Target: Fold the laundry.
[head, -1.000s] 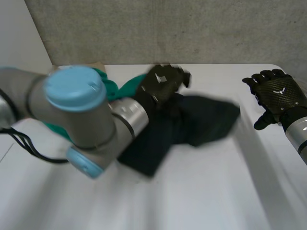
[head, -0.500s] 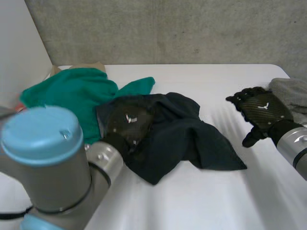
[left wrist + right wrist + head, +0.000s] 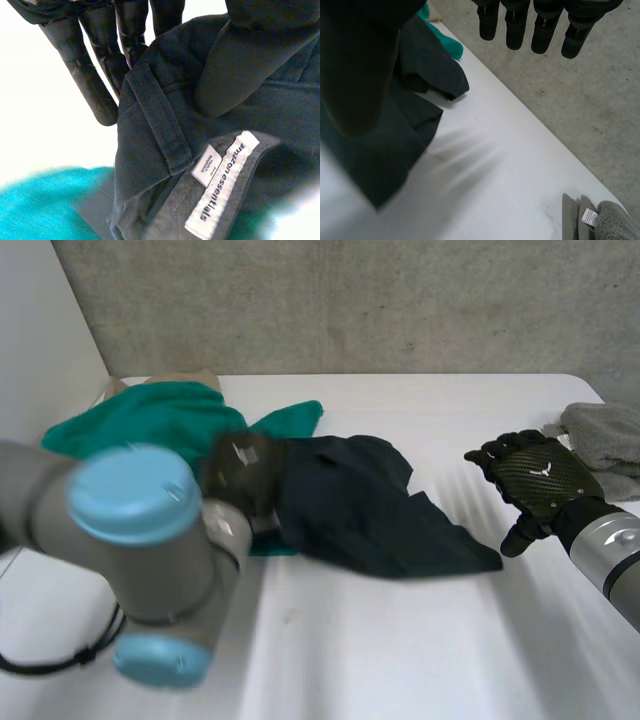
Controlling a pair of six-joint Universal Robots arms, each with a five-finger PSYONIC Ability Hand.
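A dark navy garment [image 3: 370, 512] with a belt loop and a white label [image 3: 226, 186] lies crumpled in the middle of the white table [image 3: 400, 640]. My left hand [image 3: 245, 465] is at its left end, by the waistband. In the left wrist view the thumb [image 3: 250, 50] presses the waistband [image 3: 155, 125] against the straight fingers [image 3: 90, 75] behind it, so the hand is shut on the cloth. My right hand [image 3: 535, 478] hovers open to the right of the garment, apart from it; its fingers [image 3: 545, 30] are straight above bare table.
A green cloth [image 3: 150, 420] lies bunched at the back left, partly under the dark garment's left end. A grey cloth [image 3: 605, 435] with a small tag [image 3: 590, 216] sits at the table's right edge, just behind my right hand. A concrete wall [image 3: 350, 300] runs behind the table.
My left hand has shifted left and closed its thumb onto the waistband, dragging that end of the dark garment towards the green cloth. The right hand has barely moved.
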